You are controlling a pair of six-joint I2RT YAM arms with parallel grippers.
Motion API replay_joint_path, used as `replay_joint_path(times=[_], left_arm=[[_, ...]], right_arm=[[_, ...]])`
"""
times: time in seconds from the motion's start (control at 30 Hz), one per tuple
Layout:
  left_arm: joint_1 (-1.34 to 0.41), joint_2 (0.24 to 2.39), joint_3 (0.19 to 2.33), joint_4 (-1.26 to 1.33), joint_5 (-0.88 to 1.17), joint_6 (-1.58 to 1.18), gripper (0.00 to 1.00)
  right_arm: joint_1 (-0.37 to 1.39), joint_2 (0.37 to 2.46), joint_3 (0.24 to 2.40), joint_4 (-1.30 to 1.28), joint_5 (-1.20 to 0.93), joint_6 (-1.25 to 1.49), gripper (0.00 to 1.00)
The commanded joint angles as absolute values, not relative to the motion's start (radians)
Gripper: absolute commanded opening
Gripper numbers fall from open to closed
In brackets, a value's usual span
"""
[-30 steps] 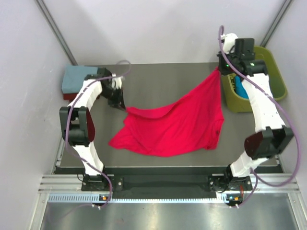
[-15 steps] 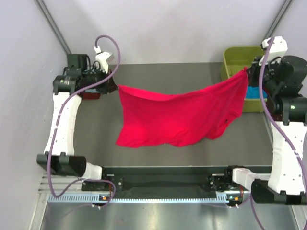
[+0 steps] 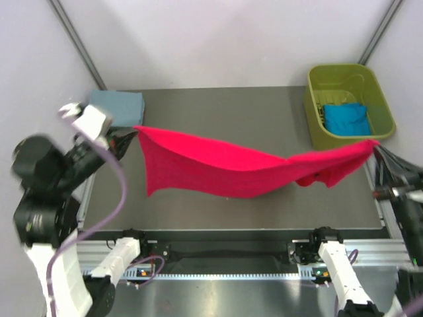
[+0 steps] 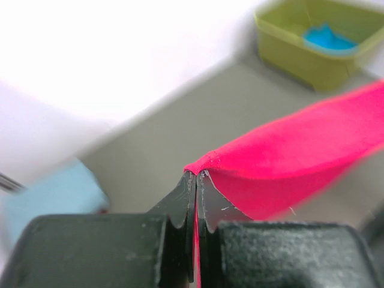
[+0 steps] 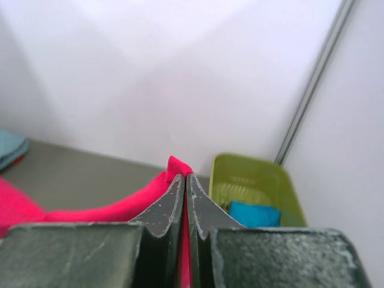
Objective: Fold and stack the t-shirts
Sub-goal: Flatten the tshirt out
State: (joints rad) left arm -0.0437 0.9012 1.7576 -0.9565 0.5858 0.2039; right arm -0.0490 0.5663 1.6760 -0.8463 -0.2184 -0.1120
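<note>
The bright red t-shirt hangs stretched above the table between both arms, sagging in the middle. My left gripper is shut on its left corner; in the left wrist view the red t-shirt runs away from the left gripper. My right gripper is shut on the right corner, with the red t-shirt pinched in the right gripper. A dusty blue-grey t-shirt lies folded at the table's far left. A bright blue t-shirt lies in the tub.
The olive-green tub stands at the far right corner of the table. Both arms stand raised high at the left and right edges of the top view. White walls enclose the table on three sides.
Both arms have risen and swung outward, lifting the red t-shirt off the table and stretching it taut between them.
</note>
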Motion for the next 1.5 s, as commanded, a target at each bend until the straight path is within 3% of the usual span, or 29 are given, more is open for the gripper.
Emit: replay_joint_path(times=[0.0,0.27,0.47,0.67,0.83,1.03,1.13,1.3,1.47], left_arm=[[-0.038,0.775,1.773,-0.79,0.485,0.167,0.0],[-0.038,0.77,1.905,-0.695,0.312,0.222,0.0],[-0.038,0.804,1.812,-0.617,0.299,0.253,0.0],[-0.038,0.833,1.556,-0.612,0.365,0.275,0.0],[-0.038,0.9,1.292,-0.539,0.46,0.316,0.0],[-0.038,1.087,1.068,-0.365,0.483,0.376,0.0],[-0.038,1.234,1.046,-0.293,0.502,0.391,0.0],[-0.038,1.523,1.173,-0.258,0.488,0.4,0.0],[-0.037,1.741,1.324,-0.244,0.428,0.373,0.0]], right_arm=[[-0.055,0.54,1.779,-0.859,-0.155,-0.121,0.0],[-0.012,0.649,2.124,-0.908,0.066,-0.164,0.0],[0.052,0.779,2.243,-0.81,0.084,-0.224,0.0],[0.156,0.767,1.837,-0.628,0.075,-0.298,0.0],[0.161,0.798,1.4,-0.496,-0.081,-0.322,0.0],[0.163,1.032,1.128,-0.316,-0.138,-0.385,0.0],[0.16,1.248,1.161,-0.265,-0.143,-0.379,0.0],[0.143,1.637,1.454,-0.32,-0.126,-0.353,0.0],[0.127,1.865,1.725,-0.366,-0.104,-0.33,0.0]])
